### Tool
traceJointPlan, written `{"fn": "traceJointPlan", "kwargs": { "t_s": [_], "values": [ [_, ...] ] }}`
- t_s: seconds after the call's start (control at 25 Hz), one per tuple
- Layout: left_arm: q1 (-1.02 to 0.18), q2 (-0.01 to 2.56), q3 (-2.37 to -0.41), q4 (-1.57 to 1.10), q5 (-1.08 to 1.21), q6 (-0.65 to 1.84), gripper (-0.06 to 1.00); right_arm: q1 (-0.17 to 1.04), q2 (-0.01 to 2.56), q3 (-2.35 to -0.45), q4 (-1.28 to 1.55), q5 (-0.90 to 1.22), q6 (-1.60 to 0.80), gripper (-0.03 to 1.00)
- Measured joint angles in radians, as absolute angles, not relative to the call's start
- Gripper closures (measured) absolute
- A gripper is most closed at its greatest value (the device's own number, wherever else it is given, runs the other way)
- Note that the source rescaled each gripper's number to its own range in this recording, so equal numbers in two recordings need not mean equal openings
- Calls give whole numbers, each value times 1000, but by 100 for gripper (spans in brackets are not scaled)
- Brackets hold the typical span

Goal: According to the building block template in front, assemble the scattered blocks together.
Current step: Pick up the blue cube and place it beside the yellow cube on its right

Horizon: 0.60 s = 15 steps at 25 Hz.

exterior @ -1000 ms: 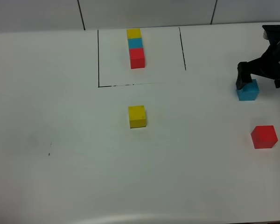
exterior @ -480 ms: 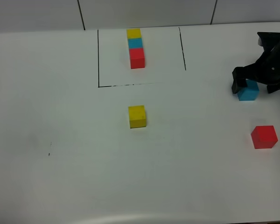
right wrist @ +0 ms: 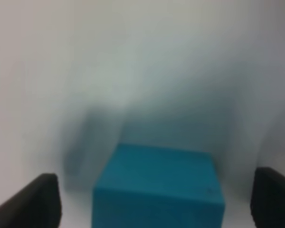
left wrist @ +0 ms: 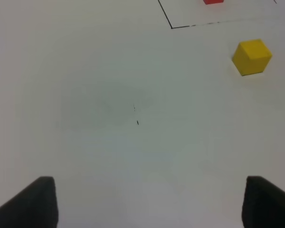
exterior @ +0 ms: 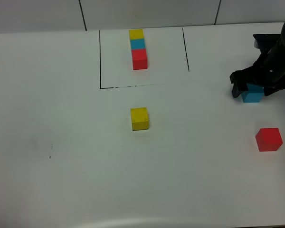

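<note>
The building block template (exterior: pixel 138 48), a joined yellow, cyan-blue and red row, lies inside the black drawn outline at the back. The loose yellow cube (exterior: pixel 139 118) (left wrist: pixel 251 57) sits mid-table in front of it. At the right, my right gripper (exterior: pixel 254 90) (right wrist: pixel 156 204) is lowered over the cyan-blue cube (exterior: pixel 252 94) (right wrist: pixel 159 187); its fingers stand on either side with gaps showing, so it is open. The red cube (exterior: pixel 269 139) rests nearer the front right. My left gripper (left wrist: pixel 147 204) hangs open over bare table with nothing between its fingers; it is out of the exterior view.
The white table (exterior: pixel 61 142) is bare on the left apart from a small dark mark (exterior: pixel 50 156). A corner of the black outline (left wrist: pixel 171 26) shows in the left wrist view. The right arm's dark body (exterior: pixel 275 57) rises over the table's right edge.
My right gripper has slid left and settled lower around the cyan-blue cube, with its fingers staying wide open. The cubes and the left arm have stayed put.
</note>
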State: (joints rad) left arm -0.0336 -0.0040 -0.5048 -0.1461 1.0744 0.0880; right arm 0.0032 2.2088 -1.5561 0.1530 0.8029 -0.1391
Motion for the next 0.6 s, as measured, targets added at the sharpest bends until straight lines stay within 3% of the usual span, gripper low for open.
{"fn": "traceJointPlan", "kwargs": {
  "t_s": [0.24, 0.32, 0.44, 0.56, 0.6],
  "values": [
    [-34, -4, -505, -146, 1074, 88, 28, 5, 2209, -1556, 109, 827, -111, 32],
    [-34, -4, -505, -146, 1074, 88, 28, 5, 2209, -1556, 101, 833, -103, 36],
    [-34, -4, -505, -146, 1074, 88, 28, 10, 2209, -1556, 96, 836, -94, 56],
    [-34, -4, -505, -146, 1074, 88, 28, 18, 2209, -1571, 95, 851, -94, 97],
    [-34, -4, -505, -146, 1074, 88, 28, 22, 2209, -1580, 94, 857, -93, 94]
  ]
}}
